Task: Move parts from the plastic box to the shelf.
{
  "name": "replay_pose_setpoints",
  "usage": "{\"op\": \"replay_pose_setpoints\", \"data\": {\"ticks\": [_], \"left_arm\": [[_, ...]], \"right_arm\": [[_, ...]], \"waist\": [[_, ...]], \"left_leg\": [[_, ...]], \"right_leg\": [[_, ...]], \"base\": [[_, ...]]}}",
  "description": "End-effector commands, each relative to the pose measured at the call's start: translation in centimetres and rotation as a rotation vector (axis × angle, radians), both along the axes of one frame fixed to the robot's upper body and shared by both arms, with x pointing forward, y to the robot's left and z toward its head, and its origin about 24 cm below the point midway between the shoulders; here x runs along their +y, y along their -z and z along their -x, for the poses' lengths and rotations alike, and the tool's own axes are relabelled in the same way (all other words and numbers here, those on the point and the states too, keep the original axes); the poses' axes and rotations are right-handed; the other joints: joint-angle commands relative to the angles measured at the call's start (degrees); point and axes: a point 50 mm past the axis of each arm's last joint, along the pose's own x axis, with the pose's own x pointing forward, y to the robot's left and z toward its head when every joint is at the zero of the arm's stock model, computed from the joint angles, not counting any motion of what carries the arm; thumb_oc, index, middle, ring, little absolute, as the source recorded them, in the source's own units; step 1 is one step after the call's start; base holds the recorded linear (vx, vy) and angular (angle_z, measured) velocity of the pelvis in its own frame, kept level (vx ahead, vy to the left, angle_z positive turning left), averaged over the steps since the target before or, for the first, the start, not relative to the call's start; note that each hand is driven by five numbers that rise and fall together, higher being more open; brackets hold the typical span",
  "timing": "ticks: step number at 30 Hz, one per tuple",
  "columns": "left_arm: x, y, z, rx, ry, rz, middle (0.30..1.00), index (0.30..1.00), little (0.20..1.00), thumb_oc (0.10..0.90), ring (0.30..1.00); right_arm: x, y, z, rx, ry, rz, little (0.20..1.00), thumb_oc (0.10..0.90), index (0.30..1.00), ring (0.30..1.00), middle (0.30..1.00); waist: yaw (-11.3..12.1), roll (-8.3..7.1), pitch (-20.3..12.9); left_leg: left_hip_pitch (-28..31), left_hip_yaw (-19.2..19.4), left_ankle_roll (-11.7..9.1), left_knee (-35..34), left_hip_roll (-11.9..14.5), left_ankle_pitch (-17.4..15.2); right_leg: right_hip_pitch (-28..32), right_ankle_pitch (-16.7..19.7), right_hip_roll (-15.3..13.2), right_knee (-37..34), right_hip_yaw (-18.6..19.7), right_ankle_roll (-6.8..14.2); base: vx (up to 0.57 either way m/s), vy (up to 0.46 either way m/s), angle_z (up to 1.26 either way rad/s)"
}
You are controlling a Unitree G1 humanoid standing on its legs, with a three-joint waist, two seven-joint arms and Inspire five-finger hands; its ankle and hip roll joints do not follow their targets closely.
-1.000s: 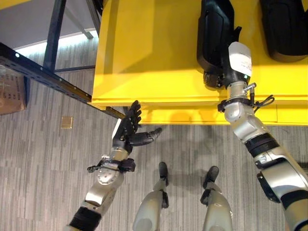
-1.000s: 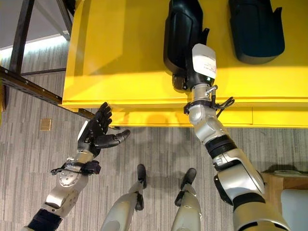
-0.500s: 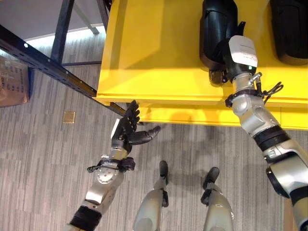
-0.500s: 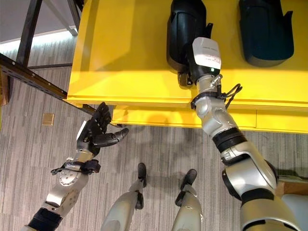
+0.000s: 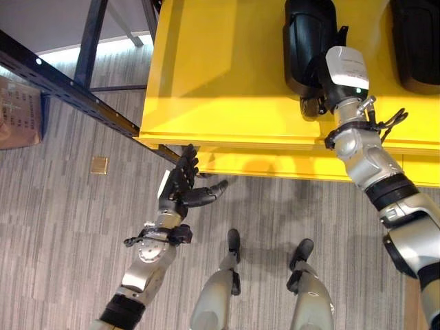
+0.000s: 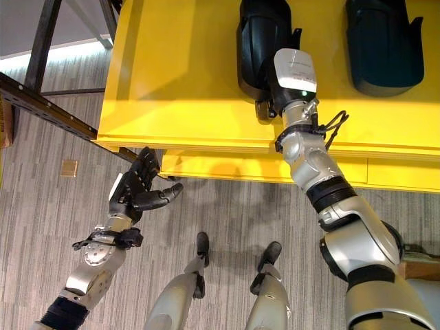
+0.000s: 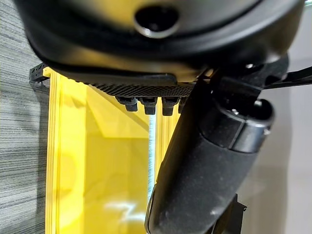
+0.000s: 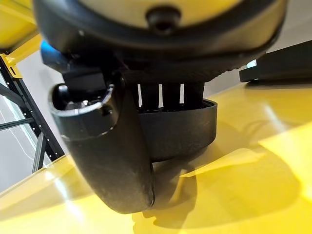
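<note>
My right hand [image 6: 269,96] has pushed further over the yellow surface, fingers on black part [image 5: 306,41], gripping it; left hand [image 5: 182,185] stays wide, release pending.

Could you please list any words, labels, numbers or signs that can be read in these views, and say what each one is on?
None can be read.
White cover on the right hand: one green dot, no legible print.
Brown box on the floor beside the dark rack beam: faint markings, too blurred to read.
Yellow surface and the black parts on it: no print visible.
</note>
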Motion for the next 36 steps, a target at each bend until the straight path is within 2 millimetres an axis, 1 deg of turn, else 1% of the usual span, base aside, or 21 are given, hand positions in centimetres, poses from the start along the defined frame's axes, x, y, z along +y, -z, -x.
{"op": "replay_pose_setpoints", "data": {"ticks": [1, 8, 22, 27, 36], "left_arm": [[0.4, -5.2, -0.2, -0.266, 0.017, 0.030, 1.000, 1.000, 1.000, 0.900, 1.000], [0.5, -5.2, -0.1, -0.267, 0.013, 0.037, 1.000, 1.000, 1.000, 0.900, 1.000], [0.8, -5.4, -0.1, -0.277, 0.001, 0.033, 1.000, 1.000, 1.000, 0.900, 1.000], [0.8, -5.5, -0.1, -0.280, 0.001, 0.036, 1.000, 1.000, 1.000, 0.900, 1.000], [0.8, -5.7, -0.1, -0.289, -0.008, 0.024, 1.000, 1.000, 1.000, 0.900, 1.000]], "right_arm": [[2.8, -4.1, -0.2, -0.104, -0.052, 0.085, 0.300, 0.400, 0.300, 0.300, 0.300], [3.0, -4.0, -0.4, -0.097, -0.051, 0.088, 0.300, 0.400, 0.300, 0.300, 0.300], [4.5, -4.5, -0.3, -0.099, -0.088, 0.151, 0.300, 0.400, 0.300, 0.300, 0.300], [5.2, -4.3, -0.3, -0.091, -0.109, 0.155, 0.300, 0.400, 0.300, 0.300, 0.300], [5.6, -3.9, -0.4, -0.074, -0.114, 0.179, 0.300, 0.400, 0.300, 0.300, 0.300]], "waist": [[4.3, -5.13, -0.2], [4.6, -5.18, -0.3], [5.3, -5.73, -0.4], [5.5, -5.95, -0.3], [5.9, -5.90, -0.1]], "left_leg": [[3.9, 0.7, -3.8, -0.5, 2.5, -4.0], [3.9, 0.6, -3.7, -0.6, 2.5, -3.9], [3.6, 0.2, -3.6, -1.0, 2.4, -3.8], [3.5, 0.0, -3.6, -0.8, 2.3, -3.8], [3.1, -0.2, -3.5, -0.7, 2.0, -4.0]], "right_leg": [[6.1, 4.3, -5.5, -4.1, 0.0, 6.5], [6.2, 4.3, -5.5, -4.3, -0.2, 6.5], [6.3, 4.6, -5.5, -4.7, -0.7, 6.6], [6.6, 4.7, -5.5, -4.9, -0.9, 6.6], [6.5, 4.8, -5.6, -4.8, -1.0, 6.7]], "base": [[0.00, 0.000, 0.00], [0.00, 0.000, 0.00], [0.00, 0.001, 0.01], [0.00, 0.000, 0.00], [0.00, 0.000, 0.00]]}}
